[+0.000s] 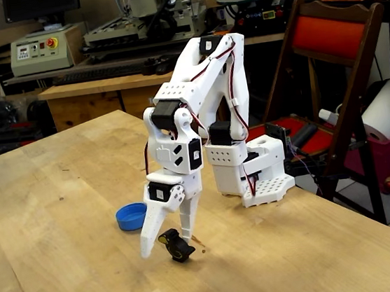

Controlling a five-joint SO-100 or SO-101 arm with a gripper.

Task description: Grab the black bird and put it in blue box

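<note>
Black bird (175,245) tilts on pale wood between white pincer (167,246) fingers spread apart — round blue box (132,216) near.

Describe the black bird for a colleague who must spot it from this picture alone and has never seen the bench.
Start at the white robot arm on the wooden table and follow it down to its end effector. Between its fingers, just in front of the blue box, sits the black bird. It is the only small dark figure on the table, tilted, with a yellow beak.
</note>
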